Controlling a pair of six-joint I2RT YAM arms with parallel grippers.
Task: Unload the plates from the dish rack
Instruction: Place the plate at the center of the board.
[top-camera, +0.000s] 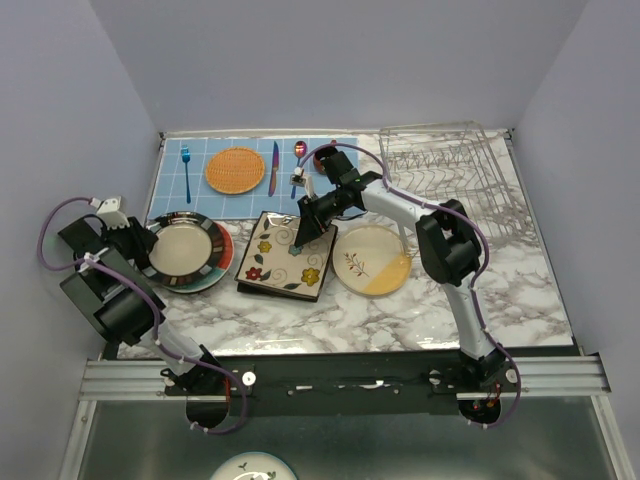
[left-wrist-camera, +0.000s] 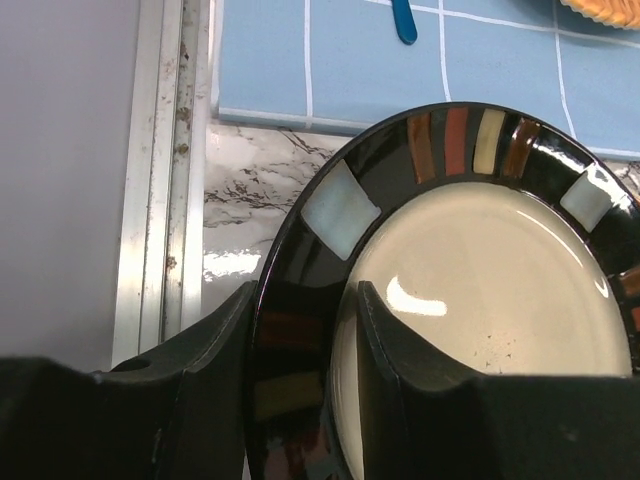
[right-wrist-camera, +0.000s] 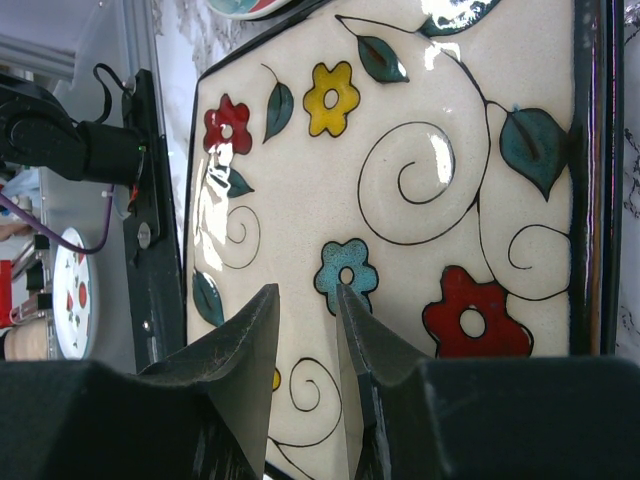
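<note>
On far right of tabletop (top-camera: 520, 300), dish rack (top-camera: 450, 165) looks empty; plates lie left of it.
Left gripper (left-wrist-camera: 305, 295): fingers pinch rim of stripe-rimmed plate (left-wrist-camera: 480, 280) atop left stack.
Right gripper (right-wrist-camera: 305, 295): fingers slightly spread, holding nothing, over square flowered plate (right-wrist-camera: 400, 170).
Step, likely: final set-down.
Next: release, retract.
No readable writing.

Legible text, labels, brands, numbers, signs: none in any of the three views. The only markings are decoration.
- Round plate (left-wrist-camera: 480, 290), 9 o'clock on table (top-camera: 400, 315): coloured blocks around a black rim.
- Square plate (right-wrist-camera: 400, 200), table centre: painted flowers, leaves, scrolls.
</note>
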